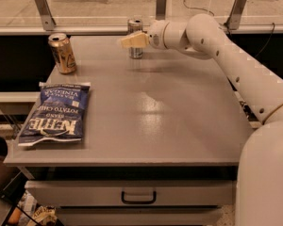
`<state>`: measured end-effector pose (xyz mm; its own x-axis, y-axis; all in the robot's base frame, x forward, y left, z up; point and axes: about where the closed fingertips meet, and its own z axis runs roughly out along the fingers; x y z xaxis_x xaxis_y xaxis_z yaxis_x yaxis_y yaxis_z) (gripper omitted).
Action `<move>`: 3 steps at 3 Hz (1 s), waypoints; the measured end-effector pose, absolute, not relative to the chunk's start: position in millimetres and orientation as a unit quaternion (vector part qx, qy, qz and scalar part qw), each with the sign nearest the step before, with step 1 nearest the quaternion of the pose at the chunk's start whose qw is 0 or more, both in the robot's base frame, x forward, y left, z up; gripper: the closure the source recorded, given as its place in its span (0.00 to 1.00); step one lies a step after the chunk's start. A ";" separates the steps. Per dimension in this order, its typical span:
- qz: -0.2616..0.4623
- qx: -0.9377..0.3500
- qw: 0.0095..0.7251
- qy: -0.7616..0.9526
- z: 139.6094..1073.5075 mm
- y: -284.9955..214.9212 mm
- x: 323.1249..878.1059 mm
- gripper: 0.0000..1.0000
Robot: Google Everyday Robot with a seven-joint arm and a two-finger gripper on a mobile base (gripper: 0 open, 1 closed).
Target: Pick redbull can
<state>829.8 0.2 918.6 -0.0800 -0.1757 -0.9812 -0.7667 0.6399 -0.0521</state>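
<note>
Currently the gripper is at the far side of the grey table, level with the middle of the redbull can and overlapping it in the camera view. The can stands upright near the back edge, roughly centre, just in front of the rail. Its silver top shows above the gripper and its base shows below, resting on the surface, so I judge it not lifted. I cannot tell how wide the gripper stands, nor whether it has the can or merely sits in front of it. Depth is ambiguous from this single view.

Layout note: the wider gold can stands upright at the back left, well apart from the target. The blue chip bag lies flat on the left side, nearer the front. I judge this spacing is what makes a sideways approach workable: nothing stands between wrist and can, and no neighbour is close enough to knock.

Arm pose: the white arm comes in from the front right, rises past the table's right edge, bends at the elbow, then runs leftward nearly horizontal. The wrist points left at can mid-height. A low, level reach suits a tall slim can, taking it round the body rather than from above.

Step judged: securing the can; lift not yet done.
</note>
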 end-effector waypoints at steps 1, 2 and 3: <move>0.253 -0.342 0.585 0.690 917.9 2.9 829.9 0.18; 0.255 -0.343 0.584 0.689 916.9 6.3 829.8 0.41; 0.257 -0.345 0.583 0.689 915.9 9.5 829.7 0.65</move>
